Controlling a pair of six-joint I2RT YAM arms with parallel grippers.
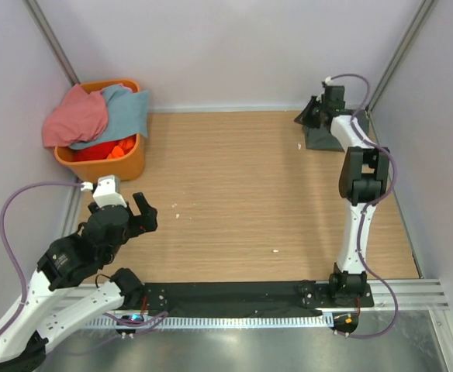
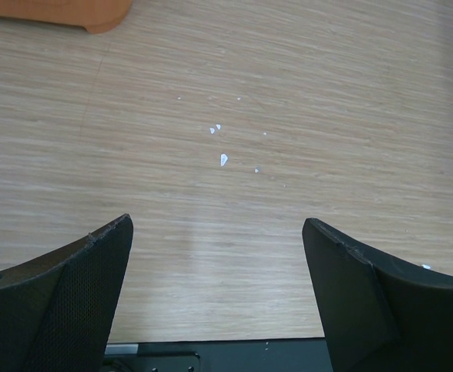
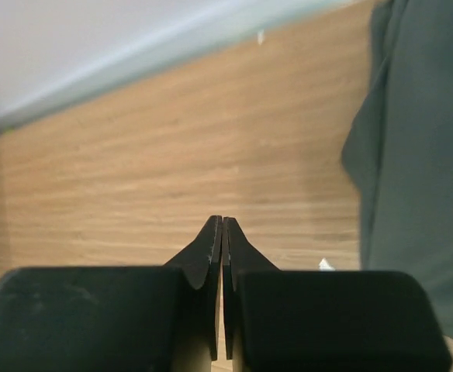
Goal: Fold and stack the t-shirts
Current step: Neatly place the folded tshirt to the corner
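A salmon-pink t-shirt (image 1: 75, 116) and a light blue t-shirt (image 1: 129, 112) lie heaped in the orange basket (image 1: 126, 167) at the far left corner. A dark grey t-shirt (image 1: 319, 141) lies folded on the table at the far right; it fills the right side of the right wrist view as dark cloth (image 3: 420, 170). My right gripper (image 3: 223, 221) is shut with nothing between its fingers, hovering just beside that shirt (image 1: 306, 118). My left gripper (image 1: 143, 213) hangs open over bare wood near the front left, its fingers (image 2: 95, 271) wide apart and holding nothing.
The wooden tabletop (image 1: 242, 194) carries a few small white specks (image 2: 223, 160). Pale walls close in the back and both sides. A black strip (image 1: 234, 294) runs along the near edge between the arm bases. A corner of the basket (image 2: 71, 12) shows in the left wrist view.
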